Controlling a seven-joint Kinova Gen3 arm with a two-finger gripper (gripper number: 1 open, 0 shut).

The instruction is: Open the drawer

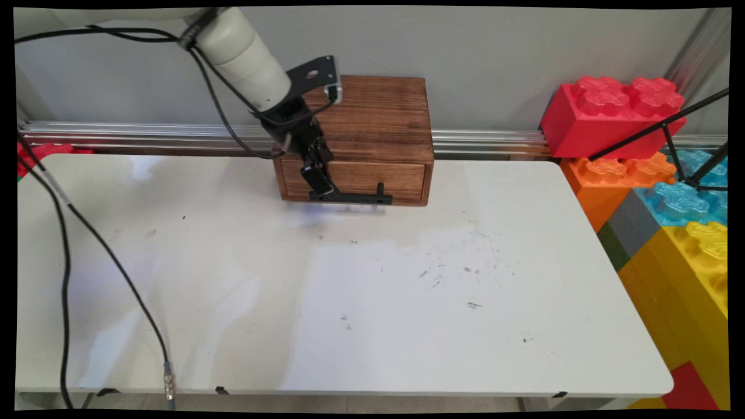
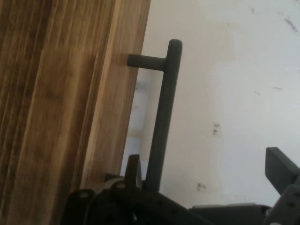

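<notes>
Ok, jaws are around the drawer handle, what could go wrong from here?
1. The jaws straddle the handle at its left end, off centre, so a pull might skew the drawer and jam it.
2. Nothing visibly anchors the wooden box to the table; it might slide instead.

Soft even light — glare on table (image 1: 192,302)

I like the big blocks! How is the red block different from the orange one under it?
The red block is red and sits on top, tilted askew; the orange block is orange and lies beneath it, beside the white table. The red block shows almost in full, while the orange block is partly covered. Both have bumpy studs on top.
</notes>
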